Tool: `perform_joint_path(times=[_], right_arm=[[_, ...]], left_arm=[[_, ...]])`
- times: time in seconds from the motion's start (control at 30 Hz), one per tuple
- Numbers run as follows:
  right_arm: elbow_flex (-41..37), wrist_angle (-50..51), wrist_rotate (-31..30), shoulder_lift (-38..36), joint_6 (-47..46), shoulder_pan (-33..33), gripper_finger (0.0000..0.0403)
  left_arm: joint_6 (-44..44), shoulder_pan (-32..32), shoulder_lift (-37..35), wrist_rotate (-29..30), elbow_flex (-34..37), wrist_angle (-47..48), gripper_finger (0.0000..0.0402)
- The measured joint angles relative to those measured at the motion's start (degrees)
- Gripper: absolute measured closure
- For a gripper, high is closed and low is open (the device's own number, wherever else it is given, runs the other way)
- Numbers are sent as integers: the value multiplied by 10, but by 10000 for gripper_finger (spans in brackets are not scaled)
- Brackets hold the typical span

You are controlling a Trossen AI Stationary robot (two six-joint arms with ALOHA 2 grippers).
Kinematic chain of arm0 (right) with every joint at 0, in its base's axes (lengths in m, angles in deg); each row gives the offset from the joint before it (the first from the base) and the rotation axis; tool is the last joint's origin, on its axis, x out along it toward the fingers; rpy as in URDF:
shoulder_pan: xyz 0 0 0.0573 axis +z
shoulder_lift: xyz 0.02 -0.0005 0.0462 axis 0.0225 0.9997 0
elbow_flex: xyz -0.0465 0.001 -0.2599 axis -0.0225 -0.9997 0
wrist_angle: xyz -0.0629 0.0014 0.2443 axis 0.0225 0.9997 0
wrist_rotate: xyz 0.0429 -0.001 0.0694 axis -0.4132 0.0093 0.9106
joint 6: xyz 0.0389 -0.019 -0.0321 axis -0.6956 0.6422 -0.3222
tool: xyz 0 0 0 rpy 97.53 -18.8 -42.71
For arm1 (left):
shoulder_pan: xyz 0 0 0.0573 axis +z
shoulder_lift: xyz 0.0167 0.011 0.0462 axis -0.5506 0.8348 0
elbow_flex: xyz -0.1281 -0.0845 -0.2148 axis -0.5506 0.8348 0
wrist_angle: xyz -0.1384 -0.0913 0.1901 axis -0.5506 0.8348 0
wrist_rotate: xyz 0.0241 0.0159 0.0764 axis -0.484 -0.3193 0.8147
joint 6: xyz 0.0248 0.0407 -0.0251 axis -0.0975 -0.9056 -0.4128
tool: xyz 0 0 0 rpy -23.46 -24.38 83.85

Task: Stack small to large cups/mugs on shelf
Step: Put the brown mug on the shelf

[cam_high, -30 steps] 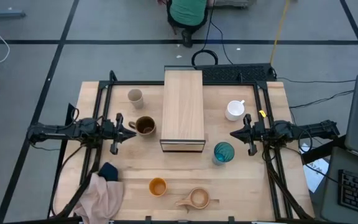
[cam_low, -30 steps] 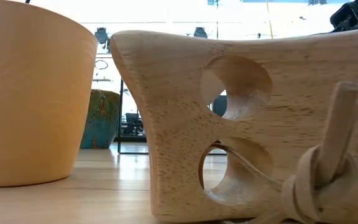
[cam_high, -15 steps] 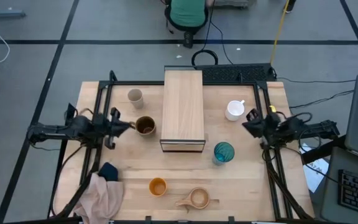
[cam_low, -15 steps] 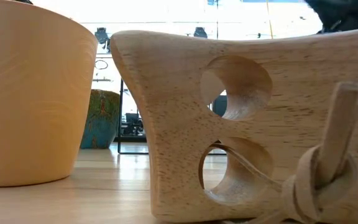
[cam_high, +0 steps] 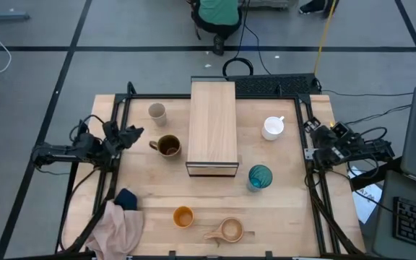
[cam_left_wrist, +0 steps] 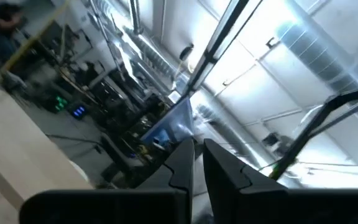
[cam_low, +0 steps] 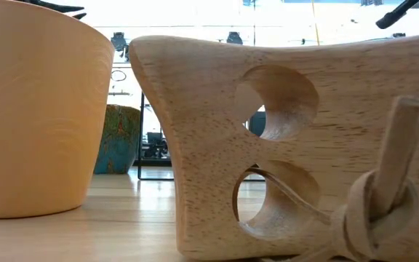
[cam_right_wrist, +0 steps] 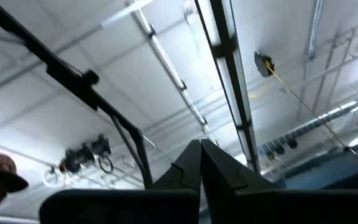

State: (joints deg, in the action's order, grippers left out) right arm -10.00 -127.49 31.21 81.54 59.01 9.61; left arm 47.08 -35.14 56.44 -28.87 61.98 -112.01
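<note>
While both claws point at the ceiling, I weigh reach:
Left gripper [cam_high: 130, 133]: pressed together, nearest mug [cam_high: 168, 146].
Right gripper [cam_high: 313, 127]: pressed together, near white mug [cam_high: 272, 128].
Shelf [cam_high: 213, 124]: between them, long axis front-to-back.

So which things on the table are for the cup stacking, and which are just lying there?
For the job:
shelf
teal tumbler
brown mug
white mug
wooden cup
beige cup
orange cup

Just lying about:
pink cloth
dark cloth
</note>
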Motion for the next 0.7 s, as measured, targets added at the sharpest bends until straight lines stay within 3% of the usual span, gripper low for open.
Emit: perform_joint_path(times=[0.17, 0.4, 0.7], right_arm=[[0, -28, 1, 0, -116, 0, 403], [0, -56, -8, 0, -115, 0, 403], [1, -54, -14, 0, -141, 0, 403]], left_arm=[[34, 1, 0, 9, 0, -17, 366], [10, 1, 0, 13, 0, -68, 366], [55, 1, 0, 4, 0, -88, 366]])
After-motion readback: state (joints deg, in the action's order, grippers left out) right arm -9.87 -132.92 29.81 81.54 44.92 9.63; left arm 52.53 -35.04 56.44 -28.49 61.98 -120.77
